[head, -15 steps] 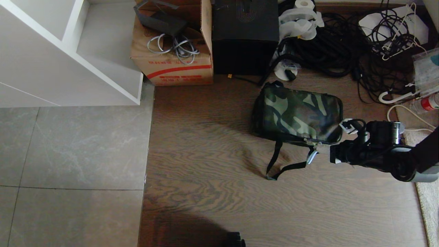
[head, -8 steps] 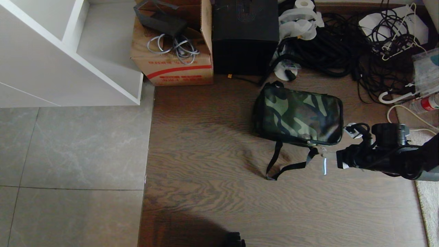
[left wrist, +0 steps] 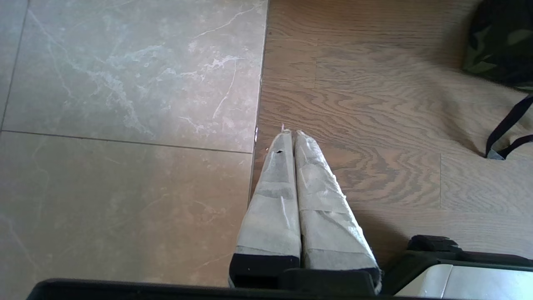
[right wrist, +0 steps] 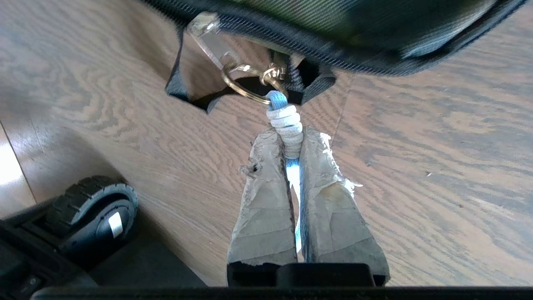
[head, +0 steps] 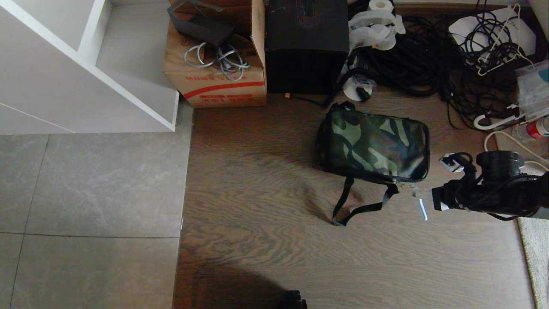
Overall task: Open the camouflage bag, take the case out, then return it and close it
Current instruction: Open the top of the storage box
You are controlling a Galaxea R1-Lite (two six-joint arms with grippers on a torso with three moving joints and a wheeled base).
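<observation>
The camouflage bag (head: 373,143) lies flat on the wooden floor, its black strap (head: 343,201) trailing toward me. The case is in plain view. My right gripper (head: 434,201) hovers just off the bag's near right corner, shut on the white-and-blue zipper pull cord (right wrist: 285,118). That cord runs taut to a brass ring (right wrist: 245,85) on the bag's black zipper edge (right wrist: 333,21). In the right wrist view the right gripper (right wrist: 287,137) pinches the cord between its taped fingers. My left gripper (left wrist: 290,133) is shut with nothing in it and hangs parked over the tile-wood seam, far from the bag (left wrist: 499,46).
Behind the bag stand a brown carton (head: 214,73), a tall black box (head: 306,43) and a tangle of black cables (head: 429,56). A white shelf unit (head: 85,64) fills the far left. A rug edge (head: 534,249) borders the right. The base wheel (right wrist: 95,212) sits near the right gripper.
My right gripper has moved to the right along the bag's near edge, drawing the cord and zipper pull with it toward the near right corner. The left arm stayed still.
</observation>
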